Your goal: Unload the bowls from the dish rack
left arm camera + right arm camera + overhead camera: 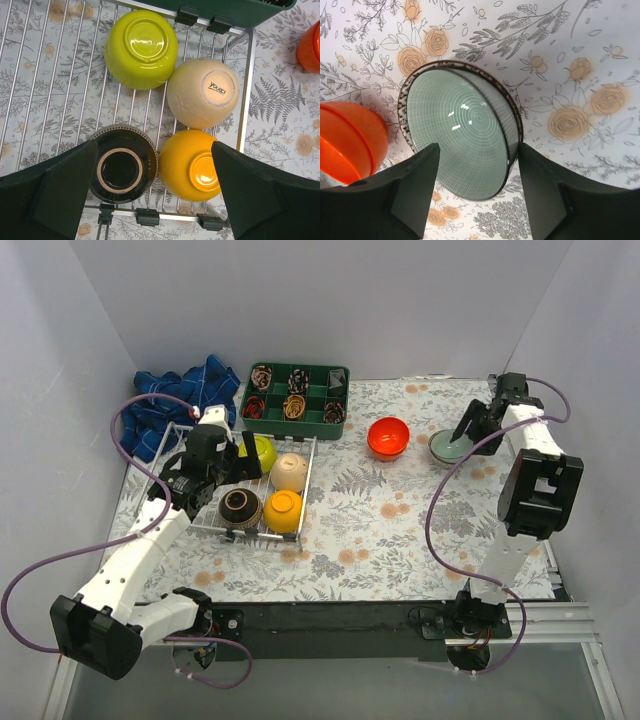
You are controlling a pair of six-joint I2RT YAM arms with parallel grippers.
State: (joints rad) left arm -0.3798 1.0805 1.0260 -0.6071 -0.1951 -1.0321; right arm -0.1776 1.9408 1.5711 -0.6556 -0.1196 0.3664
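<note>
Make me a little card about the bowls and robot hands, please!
In dish rack: lime green bowl, beige bowl, dark brown bowl, yellow-orange bowl, all upside down
On table: red bowl, teal bowl
Left gripper: open, above the dark brown and yellow-orange bowls
Right gripper: open, over the teal bowl
Left to unload: four

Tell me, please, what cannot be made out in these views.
1. Right wrist: whether the right gripper's fingers grip the pale teal bowl; they hide its near rim.
2. Right wrist: the orange-red bowl, cut by the left edge.
3. Top external: the green tray's contents, too small.
</note>
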